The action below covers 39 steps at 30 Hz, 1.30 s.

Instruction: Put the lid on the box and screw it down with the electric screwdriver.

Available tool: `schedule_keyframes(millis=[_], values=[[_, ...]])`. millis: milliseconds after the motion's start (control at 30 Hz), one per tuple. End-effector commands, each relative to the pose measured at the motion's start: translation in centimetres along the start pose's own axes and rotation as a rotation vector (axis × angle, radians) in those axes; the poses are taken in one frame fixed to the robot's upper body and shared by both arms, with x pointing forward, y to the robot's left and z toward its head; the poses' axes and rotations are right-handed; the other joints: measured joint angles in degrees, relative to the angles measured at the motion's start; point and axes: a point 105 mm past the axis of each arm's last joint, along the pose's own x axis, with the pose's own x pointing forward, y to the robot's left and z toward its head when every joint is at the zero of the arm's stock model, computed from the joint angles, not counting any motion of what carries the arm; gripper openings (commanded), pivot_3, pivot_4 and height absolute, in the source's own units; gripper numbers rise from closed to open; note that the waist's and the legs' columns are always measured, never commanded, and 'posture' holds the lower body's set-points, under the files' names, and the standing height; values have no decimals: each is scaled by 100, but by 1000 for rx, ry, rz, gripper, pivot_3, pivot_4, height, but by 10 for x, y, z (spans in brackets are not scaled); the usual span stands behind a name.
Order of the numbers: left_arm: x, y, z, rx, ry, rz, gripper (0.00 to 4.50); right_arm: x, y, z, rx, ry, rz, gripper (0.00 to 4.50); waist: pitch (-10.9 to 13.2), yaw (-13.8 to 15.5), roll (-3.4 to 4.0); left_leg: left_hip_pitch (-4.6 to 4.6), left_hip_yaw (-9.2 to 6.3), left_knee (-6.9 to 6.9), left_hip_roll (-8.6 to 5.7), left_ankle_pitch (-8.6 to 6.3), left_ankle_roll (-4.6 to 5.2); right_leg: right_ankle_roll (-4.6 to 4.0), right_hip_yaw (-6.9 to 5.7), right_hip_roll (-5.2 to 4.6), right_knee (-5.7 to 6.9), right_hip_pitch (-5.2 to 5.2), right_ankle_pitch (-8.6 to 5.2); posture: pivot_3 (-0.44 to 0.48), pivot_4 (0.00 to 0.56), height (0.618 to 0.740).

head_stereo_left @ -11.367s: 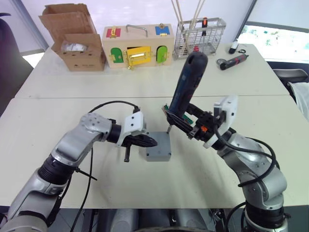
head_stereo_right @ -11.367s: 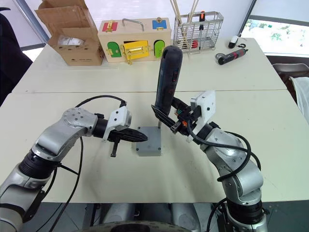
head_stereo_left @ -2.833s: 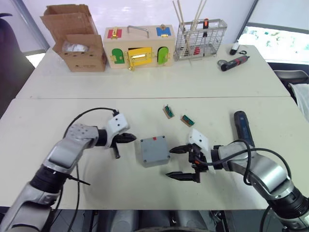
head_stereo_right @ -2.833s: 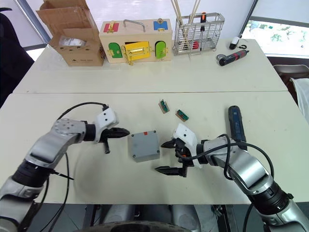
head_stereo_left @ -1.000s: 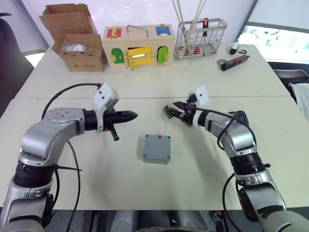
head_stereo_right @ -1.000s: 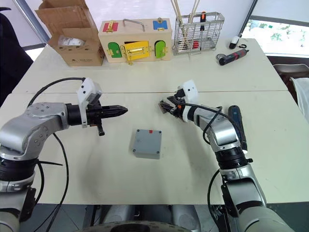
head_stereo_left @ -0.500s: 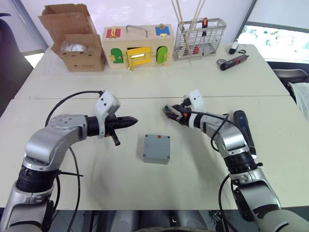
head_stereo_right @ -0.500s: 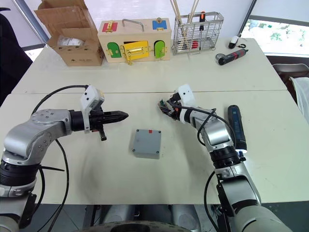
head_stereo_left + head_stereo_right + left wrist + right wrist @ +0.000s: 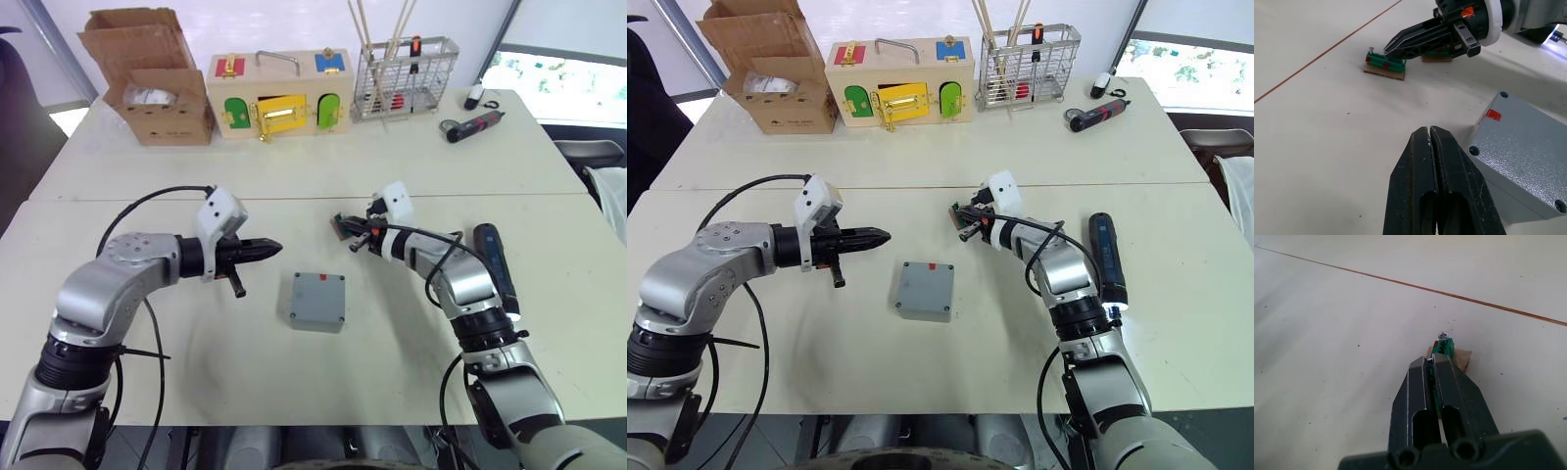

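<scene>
Right gripper (image 9: 355,233) has advanced and closed on the green screw holder (image 9: 1385,63), beyond the closed, empty left gripper (image 9: 270,246); lidded box (image 9: 318,301) awaits another screw.

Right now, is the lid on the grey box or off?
On. The lid sits flush atop the box, covering its hollow; corner screw holes show on top in the left wrist view.

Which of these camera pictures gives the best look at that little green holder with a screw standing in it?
The left wrist view: the green holder shows whole on its cardboard base, the right hand touching it. The right wrist view has it half hidden behind that hand; the eye views show it tiny.
</scene>
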Motion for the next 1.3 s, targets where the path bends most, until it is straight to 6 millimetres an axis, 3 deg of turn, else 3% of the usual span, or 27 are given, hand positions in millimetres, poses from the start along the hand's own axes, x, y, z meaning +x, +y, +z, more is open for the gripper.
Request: schedule_keyframes(millis=[33, 233, 433, 567, 633, 700, 867, 933, 1033, 1300], values=[[-1, -3, 3, 29, -8, -12, 0, -2, -3, 19, -19, -64, -13, 64, 0, 0, 0, 0, 0, 0, 0, 0, 0, 0, 0, 0, 0, 0, 0, 0, 150, 740], [-1, -8, 7, 29, -28, -44, 0, -10, -7, 40, -32, -130, -23, 64, 0, 3, 0, 0, 0, 0, 0, 0, 0, 0, 0, 0, 0, 0, 0, 0, 150, 740], [-4, -11, 29, 53, -155, -107, 0, -24, -6, 62, -41, -170, 4, 64, 0, 10, 0, 0, -1, -1, 1, 0, 0, 0, -1, 0, 0, 0, 0, 0, 150, 740], [-6, -11, 43, 79, -265, -112, 0, -42, -3, 79, -36, -206, 37, 64, 0, 19, 0, 0, -1, 0, 0, 0, 0, 0, -1, -2, -1, 1, 0, 0, 150, 740], [-3, -13, 40, 79, -293, -113, 0, -59, 6, 85, -59, -215, 93, 64, 0, 38, 0, -1, 0, 0, -1, 0, 0, 0, -1, -3, -2, 1, 0, 0, 150, 740], [0, -18, 45, 84, -387, -90, 0, -78, 26, 79, -106, -176, 202, 64, -1, 61, 2, -1, -2, -2, -1, -2, 2, 0, -1, -5, -6, 3, 0, 0, 150, 740], [6, -35, 47, 9, -480, -100, 0, -102, 60, 64, -93, -107, 335, 64, -1, 25, -1, -1, -3, -2, -1, -22, 37, 0, 0, -7, -11, 8, 0, 0, 150, 740], [6, -40, 46, -11, -488, -105, 0, -105, 67, 61, -84, -98, 348, 64, -2, 13, 0, 2, -3, -1, 3, -22, 38, 0, 1, -3, -4, 8, 0, 0, 150, 740], [5, -53, 27, -45, -412, -146, 0, -106, 77, 55, -51, -86, 363, 64, -2, 14, 0, 7, -4, 0, 3, -21, 36, 0, 2, -1, 1, 10, 0, 0, 150, 740], [-6, -54, 2, 12, -295, -123, 0, -104, 85, 39, -17, -56, 354, 64, -2, 54, 0, 9, -7, 3, 0, -20, 34, 0, -2, -6, -8, 22, 0, 0, 150, 740]])
